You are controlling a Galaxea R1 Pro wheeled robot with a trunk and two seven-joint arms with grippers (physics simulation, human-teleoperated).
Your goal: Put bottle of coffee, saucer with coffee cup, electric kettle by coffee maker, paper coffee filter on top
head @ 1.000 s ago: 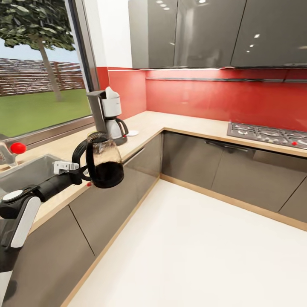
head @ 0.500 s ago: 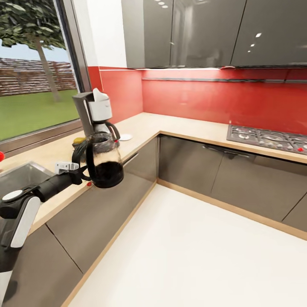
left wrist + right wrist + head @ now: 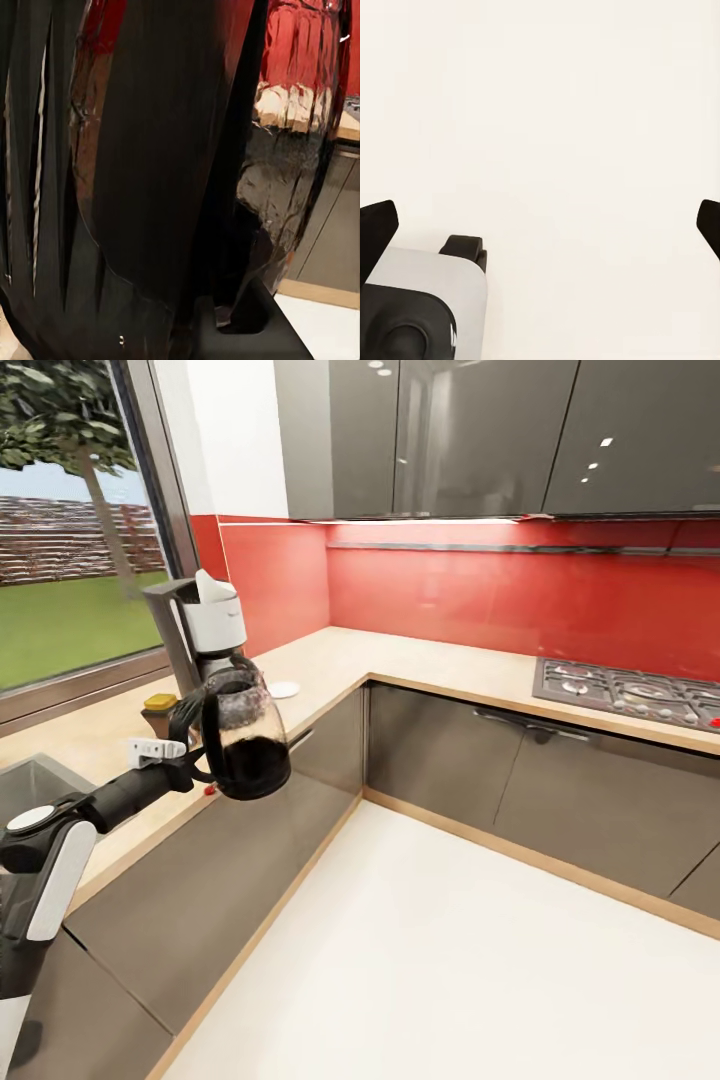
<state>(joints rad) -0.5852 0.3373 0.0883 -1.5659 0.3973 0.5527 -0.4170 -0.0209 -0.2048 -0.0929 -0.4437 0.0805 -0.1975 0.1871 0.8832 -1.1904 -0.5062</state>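
The right gripper (image 3: 540, 225) hangs over the pale floor (image 3: 555, 112), with its two dark finger tips spread wide apart and nothing between them.

The left gripper (image 3: 190, 765) is held out in front of the robot. It is pinching the black loop handle of the kettle (image 3: 243, 735), so the fingers are closed on it. The kettle is round, dark and shiny, and it is up in the air, just off the front edge of the countertop (image 3: 420, 660). Up close it looks like a dark, glossy wall (image 3: 165, 150).

Behind the kettle, on the countertop by the window, stands the coffee maker (image 3: 205, 635). A white paper filter (image 3: 208, 587) pokes out of its top. Just beside it, on the window side, is the small bottle with the yellow top (image 3: 158, 710). On its other side lies a small white saucer (image 3: 283, 689). I cannot tell if a cup is on it. Farther along the counter is the stove (image 3: 630, 695).

I think the job now is bringing the kettle to the coffee maker. The next move needs the arm to reach over the counter, find a bare spot near the coffee maker, and set the kettle down flat without bumping the bottle or the saucer. Then the fingers can let go.
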